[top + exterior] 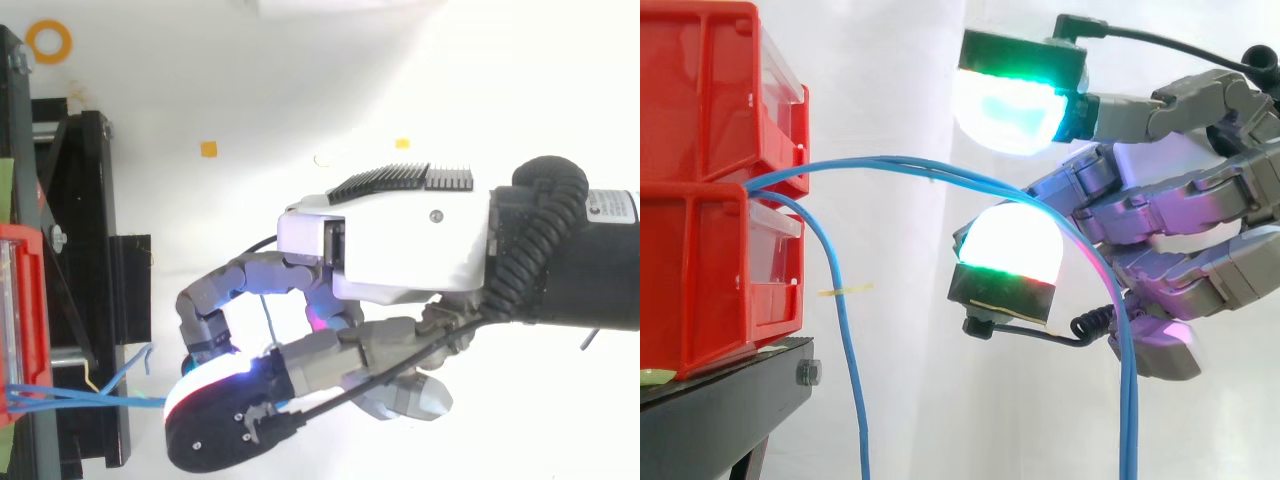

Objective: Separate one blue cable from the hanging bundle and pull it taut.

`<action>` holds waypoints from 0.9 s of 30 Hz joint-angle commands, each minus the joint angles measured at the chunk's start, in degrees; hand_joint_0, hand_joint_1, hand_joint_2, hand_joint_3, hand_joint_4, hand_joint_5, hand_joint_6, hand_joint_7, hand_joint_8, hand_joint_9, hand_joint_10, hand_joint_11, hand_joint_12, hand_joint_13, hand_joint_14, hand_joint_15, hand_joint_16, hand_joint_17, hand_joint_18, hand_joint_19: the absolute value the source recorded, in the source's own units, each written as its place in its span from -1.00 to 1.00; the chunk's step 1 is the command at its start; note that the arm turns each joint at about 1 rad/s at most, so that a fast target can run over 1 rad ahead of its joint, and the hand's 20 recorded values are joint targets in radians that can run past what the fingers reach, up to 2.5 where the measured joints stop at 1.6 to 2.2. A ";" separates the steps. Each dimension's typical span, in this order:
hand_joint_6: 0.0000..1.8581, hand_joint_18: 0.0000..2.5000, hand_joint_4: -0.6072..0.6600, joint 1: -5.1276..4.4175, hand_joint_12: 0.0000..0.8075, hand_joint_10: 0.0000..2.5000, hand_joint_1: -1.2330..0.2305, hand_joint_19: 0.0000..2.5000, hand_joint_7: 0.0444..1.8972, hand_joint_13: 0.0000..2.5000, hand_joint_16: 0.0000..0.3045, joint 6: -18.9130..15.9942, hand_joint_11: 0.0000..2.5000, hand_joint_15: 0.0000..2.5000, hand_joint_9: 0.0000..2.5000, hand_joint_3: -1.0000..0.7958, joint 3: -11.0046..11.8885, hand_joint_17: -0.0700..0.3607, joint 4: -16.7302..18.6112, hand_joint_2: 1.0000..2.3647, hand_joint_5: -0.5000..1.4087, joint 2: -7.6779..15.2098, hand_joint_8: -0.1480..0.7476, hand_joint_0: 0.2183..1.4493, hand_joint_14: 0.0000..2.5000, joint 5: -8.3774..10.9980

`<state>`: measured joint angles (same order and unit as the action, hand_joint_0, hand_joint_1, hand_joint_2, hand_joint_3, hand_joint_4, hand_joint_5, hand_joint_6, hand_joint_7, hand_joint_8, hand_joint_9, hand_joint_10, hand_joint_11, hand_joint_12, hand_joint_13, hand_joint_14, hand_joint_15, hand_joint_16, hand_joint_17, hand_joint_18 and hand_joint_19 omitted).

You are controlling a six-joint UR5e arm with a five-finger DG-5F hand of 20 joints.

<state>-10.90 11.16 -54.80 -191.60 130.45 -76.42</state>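
Blue cables come out between the stacked red bins (700, 110). Two of them (900, 162) arc right, lie across one glowing white fingertip (1012, 243) of my hand (1200, 200) and drop straight down past it (1127, 400). Another blue cable (850, 380) hangs apart by the bins, with a small yellow tag on it. A cyan-green pad (1010, 105) hovers above the draped cables with a clear gap. From above, the hand (400, 250) reaches left with bent fingers, and the cables (90, 398) run from the bin to its fingertip.
The red bins (20, 300) sit on a black stand (730, 410) at the left. An orange ring (48, 40) and small yellow scraps (208, 149) lie on the white surface. A white curtain hangs behind.
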 commanded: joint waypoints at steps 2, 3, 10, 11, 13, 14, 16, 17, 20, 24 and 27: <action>-0.46 -0.16 0.12 0.00 -0.24 -0.97 0.00 -0.29 0.39 0.34 -0.72 -0.08 -0.25 -0.19 0.91 -0.44 -0.05 -0.23 0.00 -1.00 -0.31 -0.02 -0.45 -0.24 -0.98 -0.05; -0.46 -0.16 0.11 0.09 -0.25 -0.97 -0.06 -0.29 0.38 0.34 -0.72 0.00 -0.24 -0.19 0.91 -0.39 -0.05 -0.23 0.00 -0.99 -0.31 0.07 -0.45 -0.21 -0.98 -0.05; -0.46 -0.15 0.10 0.00 -0.22 -0.97 -0.21 -0.28 0.38 0.34 -0.72 0.00 -0.23 -0.18 0.91 -0.21 -0.05 -0.23 0.00 -0.98 -0.31 -0.02 -0.45 -0.14 -0.98 0.22; -0.46 -0.15 0.10 0.09 -0.22 -0.97 -0.22 -0.27 0.38 0.34 -0.72 0.00 -0.24 -0.18 0.91 -0.20 -0.05 -0.24 0.00 -0.98 -0.31 -0.02 -0.43 -0.14 -0.98 0.13; -0.46 -0.15 0.07 0.00 -0.23 -0.97 -0.23 -0.28 0.38 0.34 -0.72 -0.08 -0.23 -0.18 0.91 -0.18 0.04 -0.23 0.00 -0.98 -0.31 -0.02 -0.42 -0.14 -0.98 0.22; -0.46 -0.15 0.06 0.00 -0.22 -0.97 -0.24 -0.27 0.39 0.34 -0.72 0.00 -0.23 -0.18 0.91 -0.16 -0.05 -0.23 0.00 -0.97 -0.31 -0.02 -0.42 -0.15 -0.98 0.22; -0.46 -0.15 0.03 0.00 -0.22 -0.97 -0.28 -0.29 0.38 0.34 -0.72 0.00 -0.23 -0.18 0.90 -0.14 -0.05 -0.23 0.00 -0.97 -0.31 -0.02 -0.38 -0.16 -0.98 0.22; -0.46 -0.15 0.02 0.00 -0.21 -0.97 -0.31 -0.29 0.37 0.33 -0.72 0.00 -0.23 -0.18 0.90 -0.13 -0.05 -0.23 0.00 -0.97 -0.31 -0.02 -0.37 -0.17 -0.98 0.22; -0.46 -0.15 0.01 0.00 -0.23 -0.97 -0.46 -0.30 0.37 0.33 -0.72 0.00 -0.22 -0.18 0.90 -0.18 0.04 -0.23 0.00 -0.98 -0.31 -0.02 -0.37 -0.19 -0.98 0.22; -0.46 -0.15 0.04 0.00 -0.23 -0.97 -0.57 -0.30 0.37 0.33 -0.72 0.00 -0.22 -0.18 0.90 -0.37 -0.05 -0.23 0.00 -0.99 -0.31 -0.02 -0.38 -0.20 -0.98 0.22; -0.46 -0.14 0.07 0.00 -0.22 -0.97 -0.36 -0.31 0.37 0.34 -0.71 0.00 -0.23 -0.18 0.91 -0.44 -0.05 -0.22 0.00 -1.00 -0.31 -0.02 -0.38 -0.43 -0.98 0.22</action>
<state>-10.89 11.16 -54.81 -191.60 130.44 -76.20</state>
